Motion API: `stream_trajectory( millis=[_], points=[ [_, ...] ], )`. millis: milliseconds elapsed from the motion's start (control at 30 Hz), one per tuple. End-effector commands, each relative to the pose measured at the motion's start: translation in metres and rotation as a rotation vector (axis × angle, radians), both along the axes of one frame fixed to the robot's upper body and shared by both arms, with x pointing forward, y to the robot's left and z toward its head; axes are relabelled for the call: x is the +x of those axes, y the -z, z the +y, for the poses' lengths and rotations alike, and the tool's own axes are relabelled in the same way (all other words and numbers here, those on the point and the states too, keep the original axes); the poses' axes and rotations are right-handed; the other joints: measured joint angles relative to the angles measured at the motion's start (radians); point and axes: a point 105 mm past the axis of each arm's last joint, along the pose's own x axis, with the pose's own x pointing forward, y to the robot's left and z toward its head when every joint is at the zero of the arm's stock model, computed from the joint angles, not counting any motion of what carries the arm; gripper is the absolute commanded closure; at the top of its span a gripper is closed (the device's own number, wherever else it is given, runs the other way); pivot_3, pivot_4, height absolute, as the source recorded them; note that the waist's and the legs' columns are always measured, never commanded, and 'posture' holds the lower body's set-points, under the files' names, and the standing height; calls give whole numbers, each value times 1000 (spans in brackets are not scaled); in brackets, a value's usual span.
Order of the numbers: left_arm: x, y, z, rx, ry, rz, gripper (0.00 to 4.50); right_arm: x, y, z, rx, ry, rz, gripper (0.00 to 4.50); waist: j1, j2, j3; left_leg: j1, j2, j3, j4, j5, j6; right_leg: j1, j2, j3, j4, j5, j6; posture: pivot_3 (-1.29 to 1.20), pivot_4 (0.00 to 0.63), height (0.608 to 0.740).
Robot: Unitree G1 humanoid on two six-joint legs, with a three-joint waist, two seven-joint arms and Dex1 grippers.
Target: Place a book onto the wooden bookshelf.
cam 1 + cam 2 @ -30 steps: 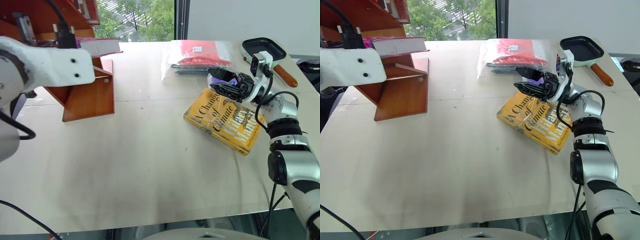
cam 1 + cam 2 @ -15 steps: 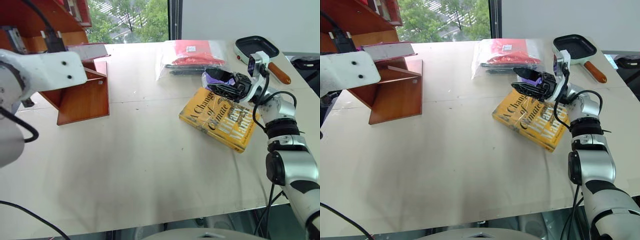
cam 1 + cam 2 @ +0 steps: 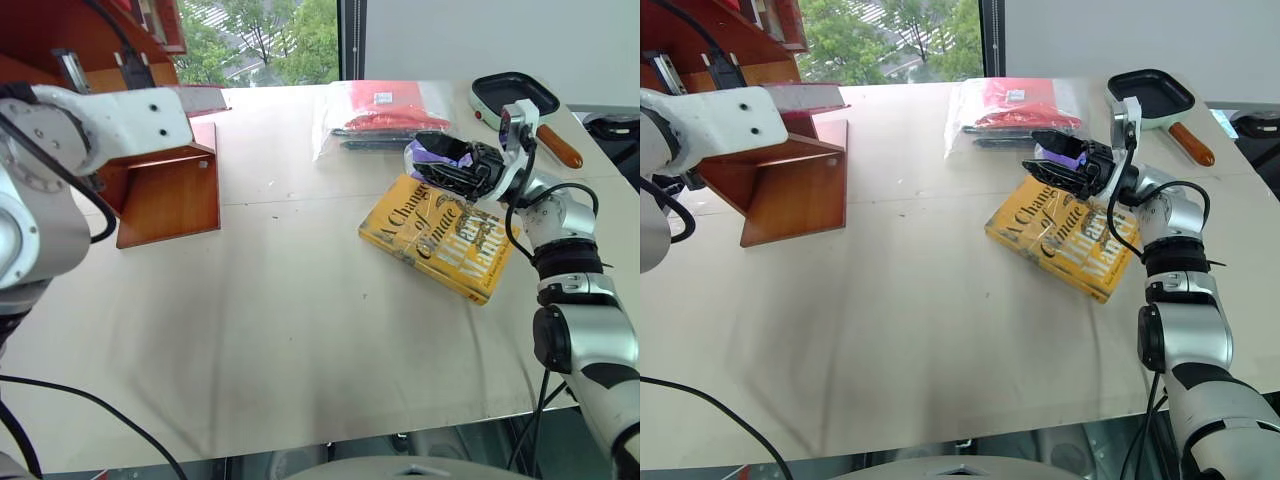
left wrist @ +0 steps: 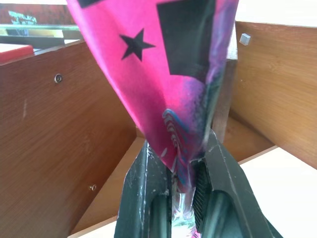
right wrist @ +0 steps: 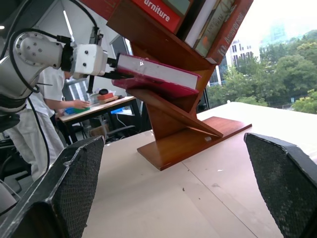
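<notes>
Up at the wooden bookshelf [image 5: 183, 130], the left gripper [image 4: 184, 174] has its fingers pinched tight on the book [image 5: 157, 73], gripping the pink cover right at one edge. The book sits roughly level, nosing into the lower compartment just above a slanted board. It's a paperback, so I'd guess it's light but floppy; held by a thin edge like that it could sag or slip, and a grip nearer the spine would be firmer. The slot looks snug, with wooden walls close on both sides. Over by the yellow book [image 3: 445, 238], the right gripper [image 3: 447, 165] hangs with its fingers spread wide and holding nothing, and the table [image 3: 300, 320] around it is crowded.
</notes>
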Motion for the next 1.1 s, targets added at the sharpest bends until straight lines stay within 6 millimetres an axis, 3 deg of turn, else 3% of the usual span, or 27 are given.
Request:
stream_trajectory(
  millis=[33,200,233,300,500,867,967,1033,1100],
  points=[
    [0,-1,19,-40,-85,17,3500,-4,-13,-9,24,22,-54,0,-5,0,0,1,0,0,0,0,0,0,0,1,0,0,0,0,150,740],
    [1,-2,23,-64,-104,24,1270,-5,-11,-12,24,36,-55,0,-4,0,0,1,1,2,0,0,0,-1,2,2,1,0,0,0,150,740],
    [1,-2,24,-65,-107,25,588,-5,-11,-13,24,39,-55,0,-3,0,0,-1,1,2,0,0,0,-1,1,2,1,0,0,0,150,740],
    [1,-2,25,-68,-111,24,81,-5,-11,-14,23,45,-55,0,-2,0,0,-2,1,2,0,0,0,-1,1,2,0,0,0,0,150,740],
    [-7,-4,27,-84,-125,14,81,-5,-10,-17,20,52,-53,0,-1,0,0,-4,1,2,0,2,-3,-1,0,1,-2,0,0,0,150,740],
    [-41,-43,-20,-225,65,-224,81,-5,-3,-24,-20,59,-11,0,0,-1,0,-3,1,2,0,1,-2,-1,0,1,-2,0,0,0,150,740],
    [-41,-48,-53,-437,245,-321,81,-7,1,-28,-41,66,0,0,8,-1,0,-3,1,0,3,0,0,-1,0,0,-1,0,0,0,150,740],
    [-39,-24,-84,-770,410,-283,81,-11,11,-33,-53,86,23,0,10,1,-2,-3,1,0,6,0,0,0,1,0,0,0,0,0,150,740],
    [-40,20,-103,-1090,458,-195,81,-19,29,-36,-91,142,27,0,23,4,-5,-1,1,-2,8,0,0,5,0,-1,-1,0,1,0,150,740]
  ],
)
